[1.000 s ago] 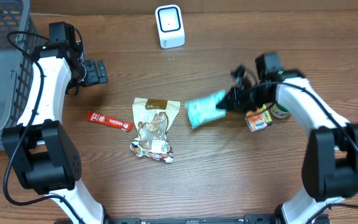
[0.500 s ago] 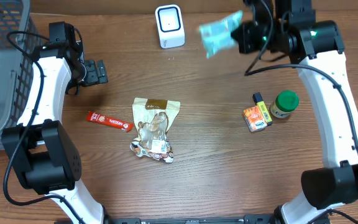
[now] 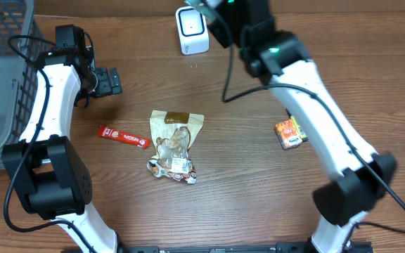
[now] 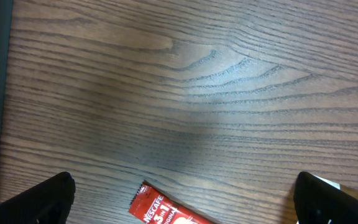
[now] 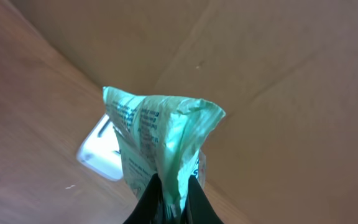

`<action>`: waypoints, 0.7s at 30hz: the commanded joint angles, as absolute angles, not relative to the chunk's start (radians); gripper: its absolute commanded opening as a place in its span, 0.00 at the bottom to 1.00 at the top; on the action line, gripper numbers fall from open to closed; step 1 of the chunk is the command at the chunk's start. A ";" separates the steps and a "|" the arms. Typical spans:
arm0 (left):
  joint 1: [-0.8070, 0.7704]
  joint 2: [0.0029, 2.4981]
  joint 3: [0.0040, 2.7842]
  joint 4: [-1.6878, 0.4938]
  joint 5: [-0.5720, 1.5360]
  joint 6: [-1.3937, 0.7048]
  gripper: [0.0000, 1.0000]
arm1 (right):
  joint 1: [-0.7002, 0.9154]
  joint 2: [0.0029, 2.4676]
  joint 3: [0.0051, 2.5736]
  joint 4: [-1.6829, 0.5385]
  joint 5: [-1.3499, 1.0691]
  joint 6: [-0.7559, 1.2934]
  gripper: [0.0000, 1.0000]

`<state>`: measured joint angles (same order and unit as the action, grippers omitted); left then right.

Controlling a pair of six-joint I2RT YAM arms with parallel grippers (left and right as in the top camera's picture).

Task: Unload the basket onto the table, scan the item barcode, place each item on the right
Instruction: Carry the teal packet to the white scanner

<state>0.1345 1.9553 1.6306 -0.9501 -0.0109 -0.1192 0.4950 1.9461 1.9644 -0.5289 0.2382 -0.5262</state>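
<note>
Green packet point(image 5: 160, 143) pinched at its bottom edge by the right end effector point(image 5: 169, 200), fingers pressed together on it, held in the air close to the white scanner point(image 5: 101, 152), off the tabletop point(image 3: 245, 161). Packet crumpled, pale green, small dark print. Left end effector point(image 3: 108, 80) spread wide, empty.

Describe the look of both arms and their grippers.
The left arm and right arm have white shells, black rounded joints and loose black cables. The left gripper and right gripper are black. A green light glows on the right arm.
</note>
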 commanded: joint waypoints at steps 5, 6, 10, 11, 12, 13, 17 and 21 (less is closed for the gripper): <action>0.130 1.962 1.650 -0.949 0.001 -0.101 1.00 | 0.506 2.130 1.983 -0.316 0.484 -0.690 0.04; 0.130 1.962 1.650 -0.949 0.000 -0.101 1.00 | 0.506 2.148 1.983 -0.283 0.501 -0.690 0.04; 0.130 1.962 1.650 -0.949 0.001 -0.101 1.00 | 0.506 2.223 1.983 -0.142 0.524 -0.690 0.04; 0.130 1.962 1.650 -0.949 0.001 -0.101 1.00 | 0.508 2.238 1.983 -0.116 0.524 -0.690 0.04; 0.130 1.962 1.650 -0.949 0.001 -0.101 1.00 | 0.510 2.259 1.983 -0.084 0.524 -0.690 0.04; 0.130 1.962 1.650 -0.949 0.001 -0.101 1.00 | 0.511 2.274 1.983 -0.060 0.524 -0.690 0.04; 0.130 1.962 1.650 -0.949 0.001 -0.101 1.00 | 0.513 2.326 1.983 0.012 0.548 -0.729 0.04; 0.130 1.962 1.650 -0.949 0.001 -0.101 1.00 | 0.521 2.376 1.983 0.072 0.550 -0.810 0.04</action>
